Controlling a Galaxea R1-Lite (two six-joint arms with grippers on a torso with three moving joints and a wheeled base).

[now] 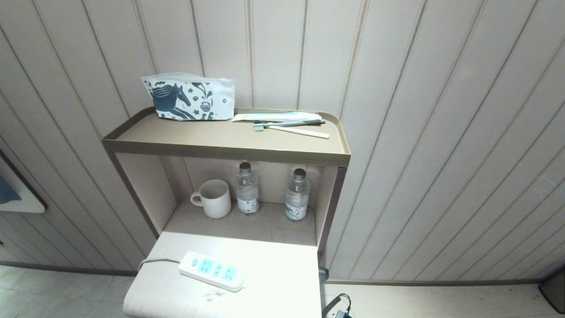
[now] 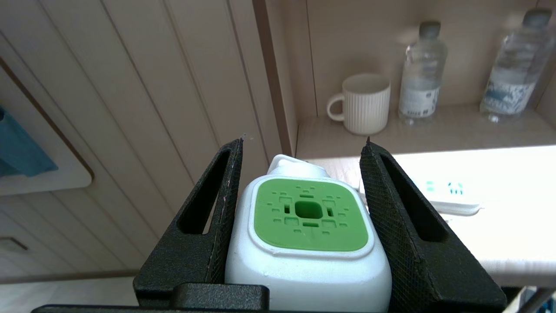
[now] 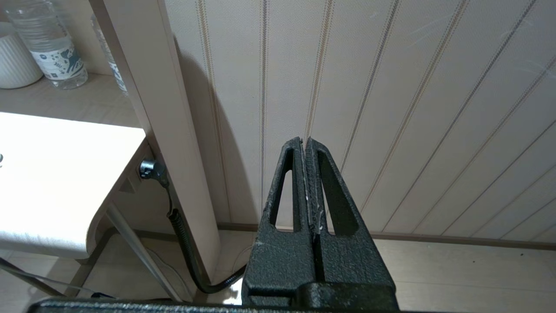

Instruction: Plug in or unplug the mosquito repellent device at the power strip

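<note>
**Q:** Grip first, nearest the wrist. What has the left arm got?

**A:** The left gripper [image 2: 304,143] is closed about halfway onto the mosquito repellent device [image 2: 306,243], one finger [image 2: 226,191] against each flank of its white body. The green vented face points back at the wrist camera, and the far end of the device points away toward the furniture.

**Q:** And where does the power strip lie from there?

**A:** Ahead and off to the robot's right of the device, well apart. In the left wrist view the power strip [image 2: 443,193] shows just past the right-hand finger, lying on the pale table [image 2: 512,226]. The next move, I judge, has to carry the device forward and across to it.

**Q:** Its long axis?

**A:** The head view gives that best. The power strip [image 1: 212,270] lies slantwise on the table [image 1: 273,265], button end and white cord [image 1: 154,261] toward the robot's left and farther back, the other end nearer and to the right. All three blue socket panels look empty, so I take this as plugging in.

**Q:** Which arm is nearer?

**A:** Probably the left. The right gripper [image 3: 305,141] is pressed shut with nothing in it, beside the wall panelling [image 3: 434,108], off the table's right edge.

**Q:** What does one view miss?

**A:** The head view shows neither arm nor the device. Only the left wrist view shows the hold, but there glare washes out the strip. Farther back, both views show the mug [image 1: 214,198] and two water bottles [image 1: 247,189] on the shelf.
</note>
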